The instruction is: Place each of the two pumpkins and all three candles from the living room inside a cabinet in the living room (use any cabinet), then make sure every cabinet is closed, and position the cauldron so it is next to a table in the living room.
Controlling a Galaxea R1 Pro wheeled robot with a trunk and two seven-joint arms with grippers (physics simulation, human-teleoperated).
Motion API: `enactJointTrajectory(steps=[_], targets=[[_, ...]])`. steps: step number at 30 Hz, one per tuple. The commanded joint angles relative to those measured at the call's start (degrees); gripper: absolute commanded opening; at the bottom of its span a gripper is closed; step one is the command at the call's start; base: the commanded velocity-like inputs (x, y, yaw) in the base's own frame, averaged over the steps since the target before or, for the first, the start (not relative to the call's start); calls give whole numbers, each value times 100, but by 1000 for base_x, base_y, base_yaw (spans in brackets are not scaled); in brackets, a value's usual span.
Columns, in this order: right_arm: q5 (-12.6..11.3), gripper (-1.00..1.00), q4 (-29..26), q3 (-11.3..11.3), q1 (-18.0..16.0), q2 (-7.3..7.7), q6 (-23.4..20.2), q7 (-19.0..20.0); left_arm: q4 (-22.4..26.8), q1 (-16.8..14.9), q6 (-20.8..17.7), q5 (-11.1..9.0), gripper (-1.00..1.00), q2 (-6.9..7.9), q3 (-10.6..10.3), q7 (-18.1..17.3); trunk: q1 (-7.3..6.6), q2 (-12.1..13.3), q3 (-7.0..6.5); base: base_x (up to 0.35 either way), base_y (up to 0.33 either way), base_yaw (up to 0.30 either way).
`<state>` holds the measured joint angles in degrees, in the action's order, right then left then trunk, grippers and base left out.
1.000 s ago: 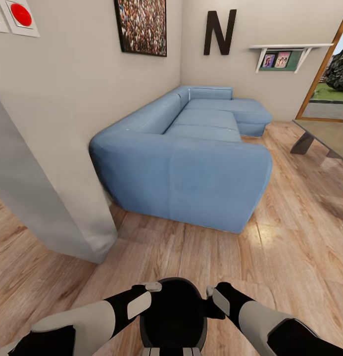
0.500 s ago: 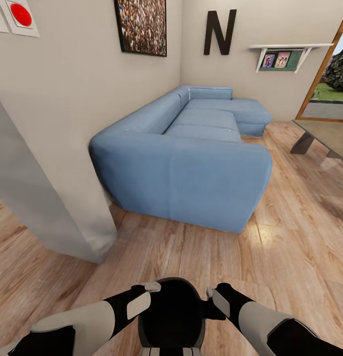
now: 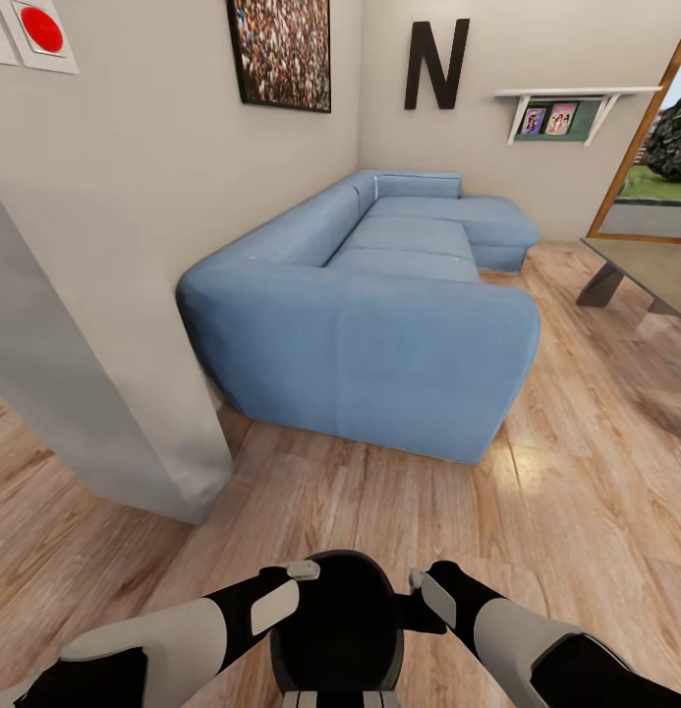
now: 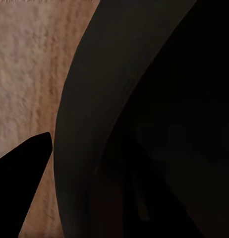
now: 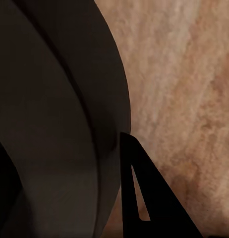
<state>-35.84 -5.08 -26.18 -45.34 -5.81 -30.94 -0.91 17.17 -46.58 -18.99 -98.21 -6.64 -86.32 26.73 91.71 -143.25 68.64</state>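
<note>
Head view: one round black cauldron (image 3: 332, 629), wide-mouthed and dark inside, carried low between both forearms just ahead of the robot's trunk, above the light wood plank floor (image 3: 576, 492). Left claw (image 3: 299, 572) at the pot's left rim, right claw (image 3: 415, 582) at its right rim; whether each is clamped on the rim or merely pressed against it cannot be told. Left wrist view: curved black wall of the pot close against a dark finger (image 4: 20, 178), floor planks behind. Right wrist view: same black wall beside a dark finger (image 5: 139, 198). Handling, judged: rigid, thick-walled, probably heavy for its bulk, smooth enough to slip; best held at two opposite rim points and kept level. Room: blue L-shaped fabric sofa (image 3: 379, 315) against a beige wall (image 3: 134, 197), black letter N (image 3: 436, 63), framed crowd picture (image 3: 281, 49), white wall shelf (image 3: 566, 98), grey pillar (image 3: 94, 413). Low table with greyish glass top and dark angled legs (image 3: 650, 270) stands well apart, ahead and to the right.
</note>
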Motion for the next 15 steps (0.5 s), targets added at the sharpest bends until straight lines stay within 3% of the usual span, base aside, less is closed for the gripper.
enactJointTrajectory(steps=[1,15], targets=[[14,-100,-2,-5,-1,0,0,-6,12,0,4,12,-100,3,1,0,0,0,0,0,0,0],[-4,-100,-11,-50,-62,8,105,12,49,8,70,36,-100,10,1,-1,0,0,0,0,0,0]])
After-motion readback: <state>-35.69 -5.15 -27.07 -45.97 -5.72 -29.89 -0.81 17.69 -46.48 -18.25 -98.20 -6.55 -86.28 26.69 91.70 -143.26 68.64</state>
